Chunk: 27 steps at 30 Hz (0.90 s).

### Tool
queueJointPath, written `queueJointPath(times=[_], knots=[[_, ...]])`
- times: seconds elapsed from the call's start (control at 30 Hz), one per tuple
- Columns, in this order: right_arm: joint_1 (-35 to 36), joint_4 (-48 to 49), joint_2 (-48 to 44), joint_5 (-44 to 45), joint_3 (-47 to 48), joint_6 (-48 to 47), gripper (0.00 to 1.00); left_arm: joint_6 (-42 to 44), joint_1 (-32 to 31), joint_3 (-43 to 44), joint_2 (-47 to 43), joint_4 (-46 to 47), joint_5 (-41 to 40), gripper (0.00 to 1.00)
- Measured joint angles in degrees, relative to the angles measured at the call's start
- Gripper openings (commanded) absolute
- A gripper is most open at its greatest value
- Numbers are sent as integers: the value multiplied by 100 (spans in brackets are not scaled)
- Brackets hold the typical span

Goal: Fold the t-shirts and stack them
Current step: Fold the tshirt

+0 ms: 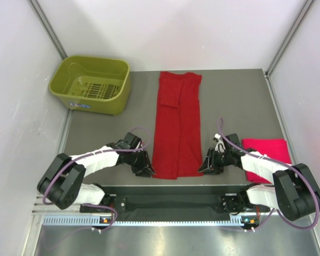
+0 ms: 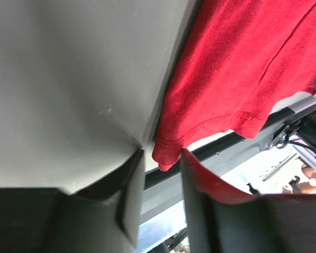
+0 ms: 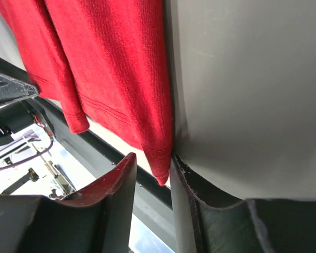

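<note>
The deep red t-shirt [image 1: 177,128] lies flat in the middle of the table, folded lengthwise into a long strip. My left gripper [image 1: 147,169] is at its near left corner. In the left wrist view the gripper [image 2: 161,155] is open, with the shirt [image 2: 237,68] corner between the fingertips. My right gripper [image 1: 207,166] is at the near right corner. In the right wrist view it [image 3: 151,161] is open, with the shirt [image 3: 110,63] hem corner between the fingertips, against the right finger. The pinkish red t-shirt [image 1: 265,157] lies folded at the near right.
An olive-green plastic basket [image 1: 90,84] stands at the far left corner. White walls close in the left, back and right sides. The table's near edge and the black arm rail [image 1: 170,202] lie just below both grippers.
</note>
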Motion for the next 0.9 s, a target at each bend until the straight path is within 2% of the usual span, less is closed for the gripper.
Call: queueJointPath(times=[0.07,0.1,0.17,0.2,0.23,0.37,0.47,0.63,0.8,0.9], knots=[[0,0,0,7,-2,2,30,9,0,0,59,48,13,31],[0,-2,0,22,-2,4,28,11,2,0,111,74,48,22],[2,0,9,57,-4,2,19,-4,0,0,199,138,105,11],[2,0,20,87,-4,7,12,0,0,0,251,179,144,0],[2,2,39,111,-4,11,0,-15,0,0,308,229,203,0],[2,-20,55,151,4,52,0,-13,0,109,363,199,297,0],[2,-251,-39,232,181,55,0,-7,0,549,369,50,258,0],[-7,-741,133,435,1360,-63,0,13,120,1740,466,-96,35,0],[-247,-909,1134,457,2721,-308,0,9,654,2726,1158,9,-20,0],[-461,-1128,1864,433,3445,-463,0,11,1045,3298,1919,7,48,0]])
